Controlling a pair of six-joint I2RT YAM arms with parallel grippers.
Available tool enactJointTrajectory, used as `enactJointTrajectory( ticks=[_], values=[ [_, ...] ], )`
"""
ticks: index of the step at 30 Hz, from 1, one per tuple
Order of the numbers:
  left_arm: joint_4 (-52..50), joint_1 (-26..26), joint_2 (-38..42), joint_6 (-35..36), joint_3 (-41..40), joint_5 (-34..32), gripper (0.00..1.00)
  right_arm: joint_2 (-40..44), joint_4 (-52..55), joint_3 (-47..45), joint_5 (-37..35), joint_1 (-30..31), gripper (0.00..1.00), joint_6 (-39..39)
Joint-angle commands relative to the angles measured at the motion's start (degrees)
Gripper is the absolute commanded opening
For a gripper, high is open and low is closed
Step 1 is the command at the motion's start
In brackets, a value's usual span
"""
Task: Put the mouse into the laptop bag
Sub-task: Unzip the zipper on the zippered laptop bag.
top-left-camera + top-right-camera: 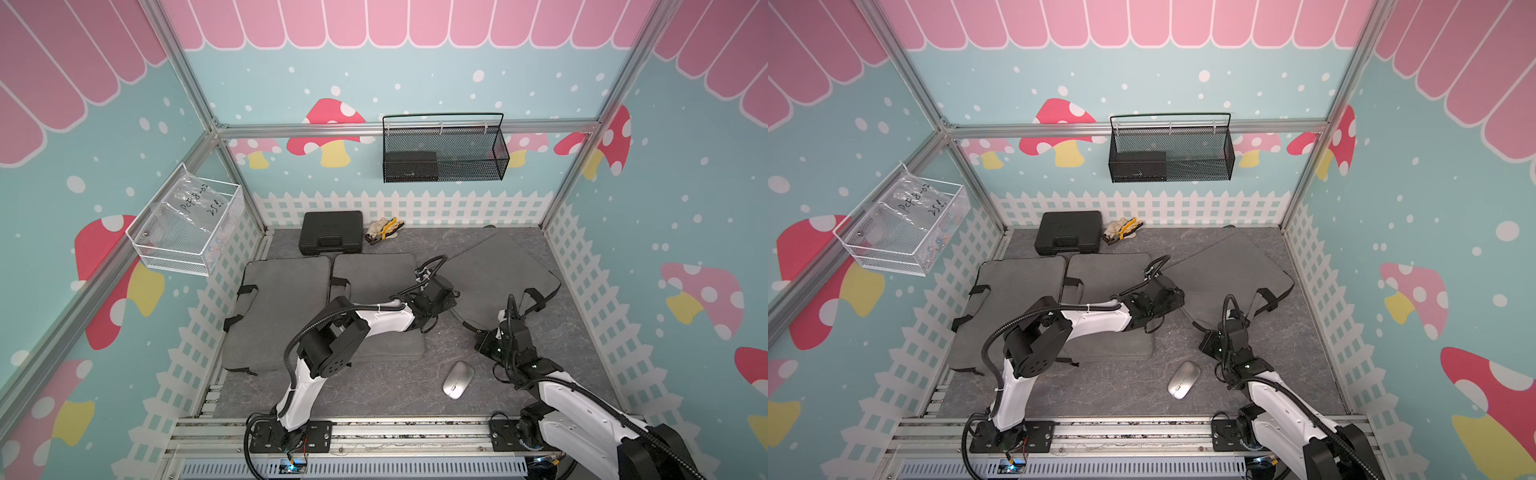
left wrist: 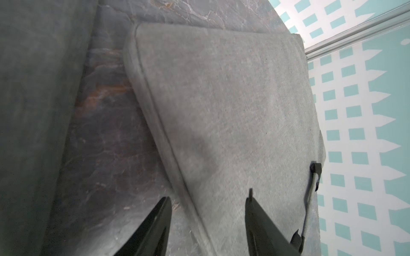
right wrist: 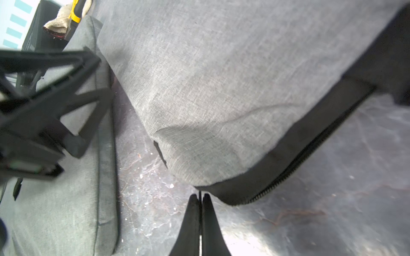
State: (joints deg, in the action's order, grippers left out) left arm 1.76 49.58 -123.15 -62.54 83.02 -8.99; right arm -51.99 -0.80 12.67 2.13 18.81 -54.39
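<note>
silver, oval computer mouse (image 1: 458, 379) lies alone on the dark marbled tabletop (image 1: 374, 390), low and right of centre in both top views. its long axis runs up the frame with a slight lean to the right. it is outside every bag.

my right gripper (image 3: 200, 196) is the nearer tool. in the top views it sits just up and right of the mouse, at the near corner of the tilted grey fabric laptop bag (image 1: 498, 278). its jaws are pressed together by the bag's black zip edge (image 3: 299, 155); whether they nip a pull i cannot tell.

my left gripper (image 2: 208, 197) is further off, toward the frame's centre. its jaws are spread and empty, astride that bag's piped edge.

i judge the right arm should take the mouse across its narrow width.
</note>
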Motion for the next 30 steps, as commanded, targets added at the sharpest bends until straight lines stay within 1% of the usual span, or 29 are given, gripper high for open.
enactJointTrajectory(
  ticks=[1,7,10,12,13,14,17,18,22,23,26,27,28,30],
  values=[
    [-4.4,-0.9,-3.6,1.0,3.3,3.9,0.57,1.1,2.1,-0.9,-0.2,-0.4,0.0,0.3],
    [-9.3,-1.5,-8.7,0.6,9.6,7.1,0.58,1.1,2.1,-0.5,1.0,-0.4,0.0,0.6],
    [-10.5,-1.8,-10.3,0.2,11.2,8.1,0.58,1.5,2.5,-0.4,1.6,-0.4,0.0,0.8],
    [-10.4,-2.0,-11.1,0.1,12.0,8.9,0.55,1.9,2.7,-0.3,1.7,-0.4,0.0,0.7],
    [-10.5,-2.1,-11.5,0.0,12.4,9.5,0.51,2.1,2.6,-0.3,2.0,-0.4,0.0,0.8],
    [-10.5,-2.2,-11.9,-0.2,12.6,9.9,0.42,2.1,2.6,-0.3,2.4,-0.4,0.0,0.8],
    [-10.0,-2.3,-12.2,-0.4,12.6,10.3,0.17,2.0,2.1,-0.3,3.2,-0.4,0.0,0.8],
    [-9.9,-2.4,-12.2,-0.5,12.6,10.4,0.12,1.9,2.0,-0.4,3.5,-0.4,0.0,0.8],
    [-9.4,-2.5,-11.9,-0.6,12.1,10.1,0.01,1.0,0.8,-0.4,4.4,-0.3,0.0,0.7],
    [-9.3,-2.5,-11.9,-0.6,12.0,10.2,0.0,0.6,0.1,-0.3,4.8,-0.2,0.0,0.6],
    [-9.0,-2.4,-11.9,-0.8,11.8,10.2,0.0,-1.7,-1.7,0.5,5.7,0.4,0.0,0.6],
    [-9.1,-2.4,-11.8,-0.8,11.6,10.2,0.05,-2.5,-1.8,1.1,5.7,0.6,0.0,0.8],
    [-9.3,-2.5,-11.3,-0.8,11.1,9.9,0.12,-3.3,-1.7,1.6,5.6,0.6,0.0,1.0],
    [-9.6,-2.4,-9.5,-0.8,9.4,8.5,0.32,-3.9,-1.6,2.0,4.7,0.6,0.0,1.0]
  ],
)
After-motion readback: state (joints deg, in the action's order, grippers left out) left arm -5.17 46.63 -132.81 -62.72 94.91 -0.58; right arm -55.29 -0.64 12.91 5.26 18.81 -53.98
